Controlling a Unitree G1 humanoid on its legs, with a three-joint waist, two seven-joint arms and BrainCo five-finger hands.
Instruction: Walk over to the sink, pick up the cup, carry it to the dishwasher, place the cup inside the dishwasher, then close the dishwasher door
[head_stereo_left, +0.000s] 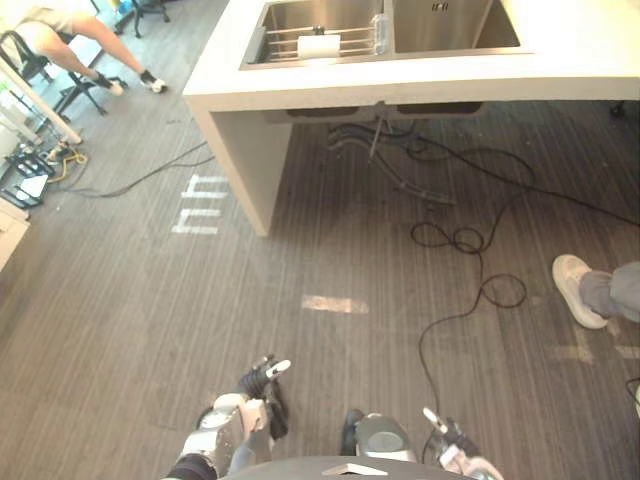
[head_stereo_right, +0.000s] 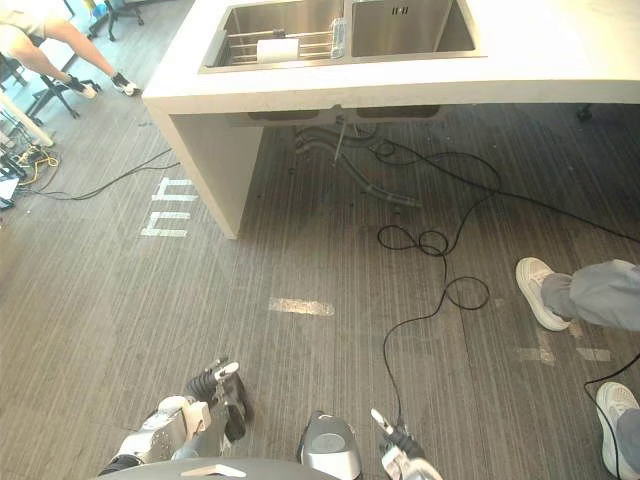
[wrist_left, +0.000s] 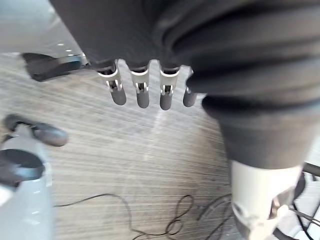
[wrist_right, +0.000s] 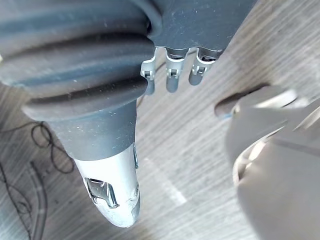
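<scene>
Approach barely underway, by my reading: the sink in the white counter stands well ahead, with what looks like the white cup lying on its wire rack. Left hand and right hand hang empty, fingers loosely straight. Pickup, carrying, placing and door-closing are all left.

Grey wood-grain floor, white counter

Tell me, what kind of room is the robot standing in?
Probably a test kitchen in a lab or office: a white counter holds a steel double sink, yet loose black cables trail across the grey floor beneath it.
</scene>
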